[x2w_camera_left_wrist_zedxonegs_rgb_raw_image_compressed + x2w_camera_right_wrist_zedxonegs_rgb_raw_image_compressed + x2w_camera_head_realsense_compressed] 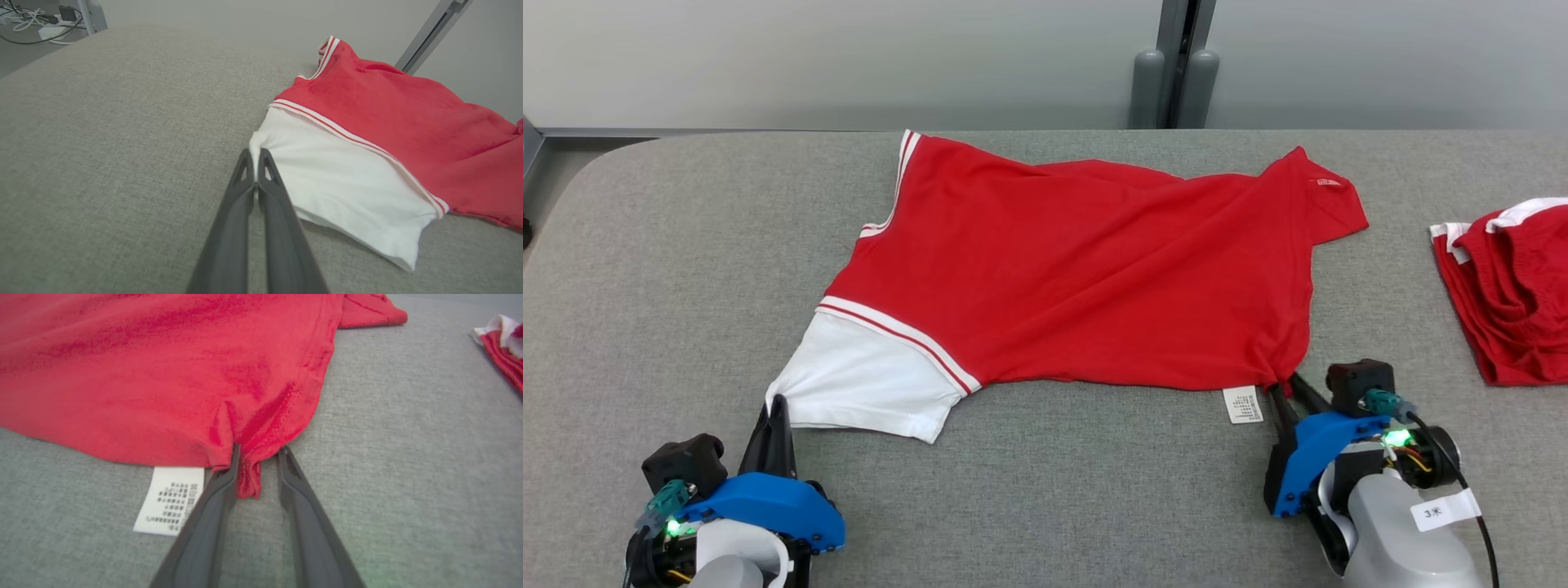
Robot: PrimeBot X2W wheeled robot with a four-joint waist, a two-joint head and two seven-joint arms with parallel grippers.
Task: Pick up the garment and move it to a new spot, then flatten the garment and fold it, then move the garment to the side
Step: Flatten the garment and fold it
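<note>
The garment (1078, 269) is a red shirt with white-striped trim and a white sleeve, spread across the grey table. My left gripper (778, 404) is shut on the corner of the white sleeve (347, 183); in the left wrist view its tips (256, 157) pinch that edge. My right gripper (1286, 388) is at the shirt's near right corner. In the right wrist view its jaws (259, 451) stand apart, with a bunched tab of the red hem (249, 477) between them, touching the left finger. A white care label (171, 500) lies just left of it.
A second red and white garment pile (1515, 286) lies at the table's right edge. The padded grey table (645, 286) has bare room to the left and in front. A grey post (1176, 65) stands behind the far edge.
</note>
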